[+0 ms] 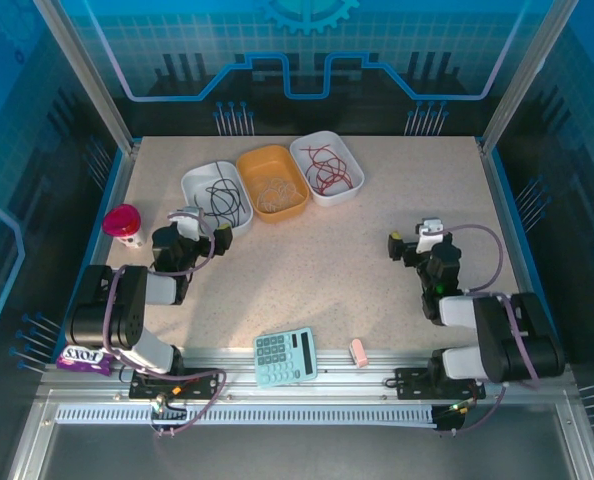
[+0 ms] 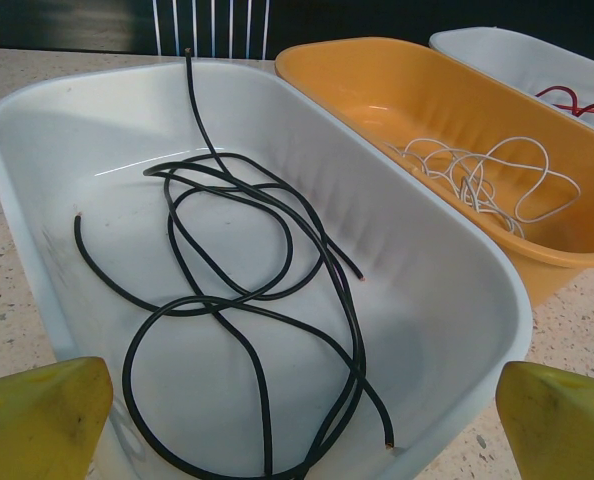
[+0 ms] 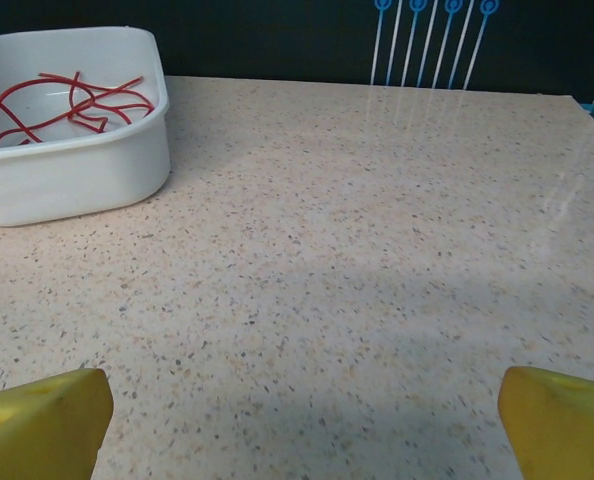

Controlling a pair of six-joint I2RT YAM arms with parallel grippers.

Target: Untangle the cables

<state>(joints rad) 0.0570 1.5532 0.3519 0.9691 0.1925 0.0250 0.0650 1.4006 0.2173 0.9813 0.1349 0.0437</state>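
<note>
Left pincer (image 2: 297, 430) wide, empty, facing white plastic tray (image 2: 417, 270); right pincer (image 3: 297, 425) wide over speckled tabletop (image 3: 327, 250). Risk: looped thin black cables (image 2: 247, 300) snag together, so one pull lifts all.

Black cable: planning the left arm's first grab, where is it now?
The black cable lies coiled in the leftmost white tub, beside the orange tub, far left in the top view, just ahead of the left fingers.

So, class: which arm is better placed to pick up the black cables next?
Probably left. The left gripper, open, sits right at the white bin holding the black cables; the right gripper is over bare table, away from the bins.
</note>
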